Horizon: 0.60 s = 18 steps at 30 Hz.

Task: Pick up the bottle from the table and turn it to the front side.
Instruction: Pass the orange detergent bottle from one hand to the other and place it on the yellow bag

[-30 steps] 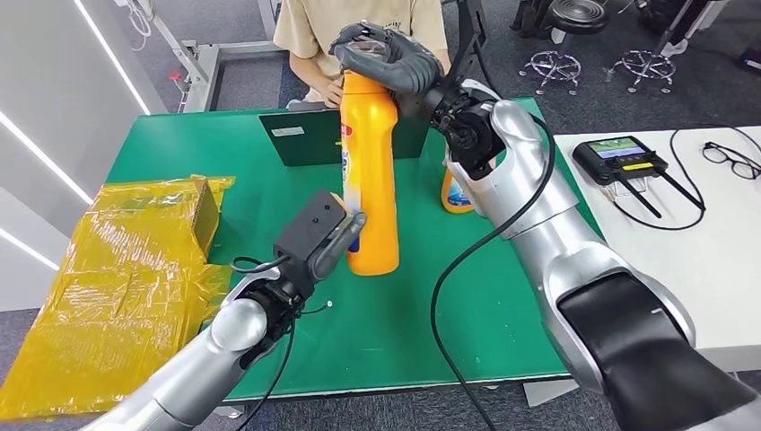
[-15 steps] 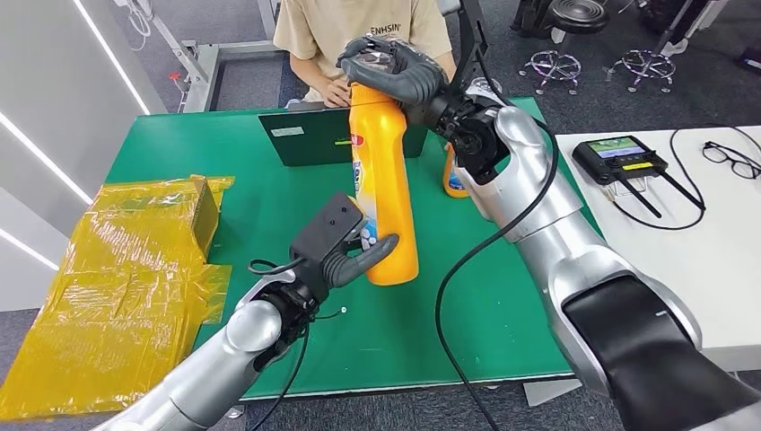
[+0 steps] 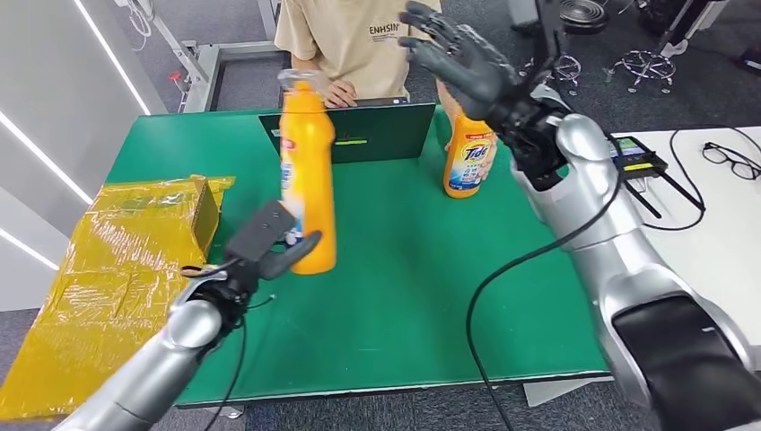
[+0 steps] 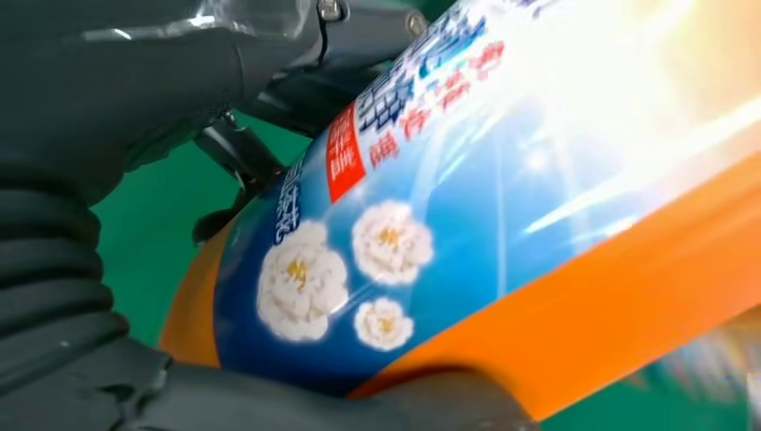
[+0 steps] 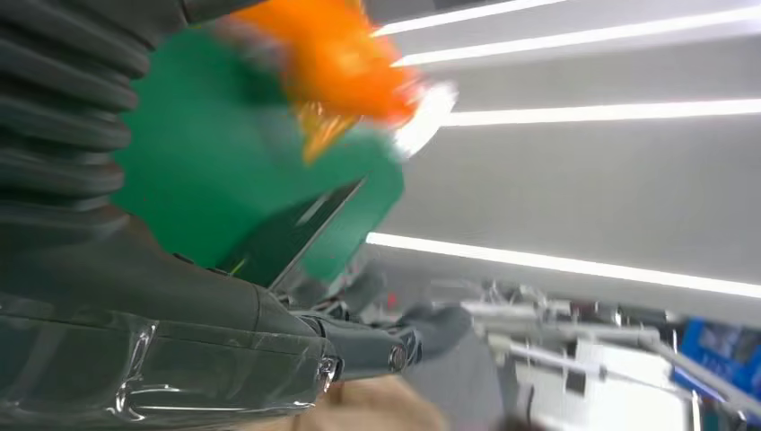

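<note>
My left hand [image 3: 269,254] grips the orange bottle [image 3: 307,180] left of centre frame, green table [image 3: 422,296] open around it. My right hand [image 3: 462,58], upper right, has let go of the bottle, fingers spread.

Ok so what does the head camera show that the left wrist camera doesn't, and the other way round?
Head view alone: the raised right hand with fingers spread and holding nothing, a second orange Tide bottle standing on the green table, a laptop, a seated person and yellow wrapped packaging. Left wrist view alone: the bottle's blue label close up, with white flowers and a red patch. Both show the left hand gripping the tall orange bottle near its base.
</note>
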Motion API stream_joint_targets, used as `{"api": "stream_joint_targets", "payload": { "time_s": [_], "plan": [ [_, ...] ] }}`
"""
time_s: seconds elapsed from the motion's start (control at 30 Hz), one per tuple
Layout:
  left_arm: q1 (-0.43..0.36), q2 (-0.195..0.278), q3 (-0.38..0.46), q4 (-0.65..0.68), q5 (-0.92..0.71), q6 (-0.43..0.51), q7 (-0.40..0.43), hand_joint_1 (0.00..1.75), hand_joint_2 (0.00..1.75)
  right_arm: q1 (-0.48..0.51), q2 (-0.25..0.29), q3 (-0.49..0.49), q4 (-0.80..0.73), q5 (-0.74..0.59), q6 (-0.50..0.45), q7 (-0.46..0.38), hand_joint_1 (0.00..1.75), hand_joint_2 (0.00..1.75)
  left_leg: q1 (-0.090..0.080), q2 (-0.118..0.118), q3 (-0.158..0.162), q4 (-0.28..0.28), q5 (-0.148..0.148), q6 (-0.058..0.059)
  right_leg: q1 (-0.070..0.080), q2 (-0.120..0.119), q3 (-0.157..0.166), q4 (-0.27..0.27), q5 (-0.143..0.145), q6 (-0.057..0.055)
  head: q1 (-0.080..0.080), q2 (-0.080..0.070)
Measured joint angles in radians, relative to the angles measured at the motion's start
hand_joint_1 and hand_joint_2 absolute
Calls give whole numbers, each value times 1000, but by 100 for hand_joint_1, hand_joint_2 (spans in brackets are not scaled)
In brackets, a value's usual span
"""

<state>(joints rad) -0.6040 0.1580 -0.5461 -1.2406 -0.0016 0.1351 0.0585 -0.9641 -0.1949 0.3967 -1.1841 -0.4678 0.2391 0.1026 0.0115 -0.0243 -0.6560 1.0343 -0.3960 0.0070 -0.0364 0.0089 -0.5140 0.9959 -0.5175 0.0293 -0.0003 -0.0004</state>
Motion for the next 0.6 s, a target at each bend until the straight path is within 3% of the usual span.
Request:
{"api": "stream_joint_targets", "payload": {
  "time_s": [0.13, 0.27, 0.37, 0.47, 0.57, 0.6],
  "plan": [
    [83, 120, 159, -17, -35, 0, -9, 175, 175, 172, -142, -72, -124, 64, 12, -77, 0, 0, 0, -1, 0, 0, -1, 0, 0, -1, 1, -2, -1, 0, 0, 0],
    [212, 224, 324, -45, -53, -8, -15, 175, 175, 449, -260, -207, -290, 133, 18, -150, 0, 0, 0, -1, 0, 0, -5, 0, 0, -1, 1, -3, -3, 0, 0, 0],
    [305, 276, 431, -67, -66, -16, -11, 175, 175, 671, -303, -323, -415, 183, 12, -182, 0, 0, 0, -1, 0, -1, -7, -1, 0, -1, 1, -3, -6, -1, 0, 0],
    [383, 313, 517, -86, -78, -21, 20, 171, 175, 869, -312, -426, -525, 223, 2, -203, 0, 0, 0, -2, 0, -1, -9, -2, 1, -2, 1, -3, -9, -2, 0, 0],
    [429, 341, 566, -89, -87, -50, 48, 55, 175, 995, -312, -493, -591, 238, -13, -210, 0, 0, 0, -1, 0, -1, -10, -3, 1, -1, 0, -3, -9, -2, 0, 0],
    [435, 347, 572, -87, -93, -64, 55, 14, 131, 1024, -311, -508, -607, 240, -20, -209, 0, 0, 0, -1, 0, -1, -10, -3, 1, -2, -1, -3, -9, -2, 0, 0]
  ]
}}
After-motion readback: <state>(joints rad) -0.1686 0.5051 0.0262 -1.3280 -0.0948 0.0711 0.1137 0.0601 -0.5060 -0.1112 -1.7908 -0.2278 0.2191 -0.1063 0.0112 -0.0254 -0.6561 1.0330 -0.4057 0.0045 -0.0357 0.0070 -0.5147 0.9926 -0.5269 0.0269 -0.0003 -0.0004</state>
